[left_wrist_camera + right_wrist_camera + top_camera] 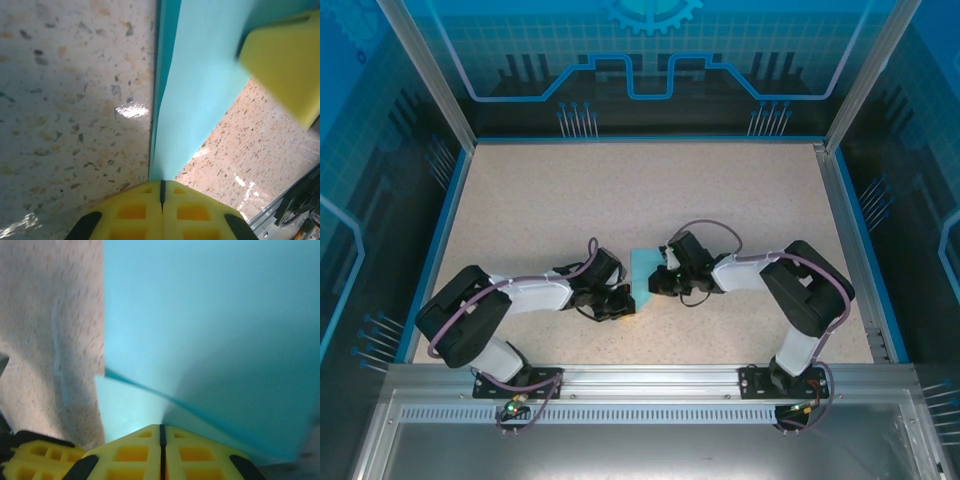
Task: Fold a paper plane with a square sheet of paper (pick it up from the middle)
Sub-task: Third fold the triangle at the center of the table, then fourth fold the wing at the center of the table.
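The square sheet of paper [644,270] is light cyan and lies folded on the speckled table between the two arms. In the left wrist view the sheet [200,85] runs up from my left gripper [161,186], whose yellow fingers are shut with the paper's edge pinched at their tips. My right gripper [161,429] is also shut, at the spot where one layer of the sheet [210,315] lifts off a flat layer along a crease. From above, the left gripper [623,301] and the right gripper [658,284] almost touch. The paper plane is not finished yet.
The beige speckled table [620,190] has a blue raised rim [448,220] at the sides and back. An aluminium rail [650,378] runs along the near edge by the arm bases. The right gripper's yellow finger [285,65] hangs close over the paper.
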{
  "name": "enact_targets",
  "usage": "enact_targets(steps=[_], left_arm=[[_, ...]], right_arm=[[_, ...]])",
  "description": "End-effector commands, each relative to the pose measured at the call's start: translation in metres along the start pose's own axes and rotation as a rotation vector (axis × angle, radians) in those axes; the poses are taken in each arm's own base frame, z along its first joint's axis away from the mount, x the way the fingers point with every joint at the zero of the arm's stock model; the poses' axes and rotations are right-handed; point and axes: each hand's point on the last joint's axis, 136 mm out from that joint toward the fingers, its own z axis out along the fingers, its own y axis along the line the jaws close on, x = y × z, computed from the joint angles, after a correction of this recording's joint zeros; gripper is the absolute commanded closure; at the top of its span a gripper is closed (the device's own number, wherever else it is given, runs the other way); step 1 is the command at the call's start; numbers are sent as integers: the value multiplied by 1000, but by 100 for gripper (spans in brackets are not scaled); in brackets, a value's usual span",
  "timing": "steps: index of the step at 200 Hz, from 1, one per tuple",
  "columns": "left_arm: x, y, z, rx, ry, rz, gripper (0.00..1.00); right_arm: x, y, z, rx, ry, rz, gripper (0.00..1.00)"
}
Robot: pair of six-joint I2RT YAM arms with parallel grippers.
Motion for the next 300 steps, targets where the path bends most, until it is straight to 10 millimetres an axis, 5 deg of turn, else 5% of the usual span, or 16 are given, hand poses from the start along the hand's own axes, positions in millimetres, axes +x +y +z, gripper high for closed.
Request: enact_targets(steps=[1,23,58,99,133,171,219,300], left_arm=[[29,52,4,-197,94,-80,100],[27,47,3,-188,90,-66,100],[16,22,-6,-128,61,-12,100],[-12,-35,-31,-7,-46,92,84],[-36,-52,-38,-7,-137,125,81],[-54,-49,-24,-58,-167,114,87],[-72,-20,-14,-219,-223,77,96],[-67,8,-8,-342,-187,17,98]], right_arm=[[-26,-64,-14,206,-110,50,91],[-38,-64,-25,218,-135,52,90],[-45,-33,-53,163,-172,21,82],[-30,-16,-73,118,-176,69,62],[-14,-14,-68,68,-140,134,45],[-7,-8,-56,33,-89,152,42],[-1,-3,-37,33,-27,164,44],[3,7,-18,28,10,182,54]])
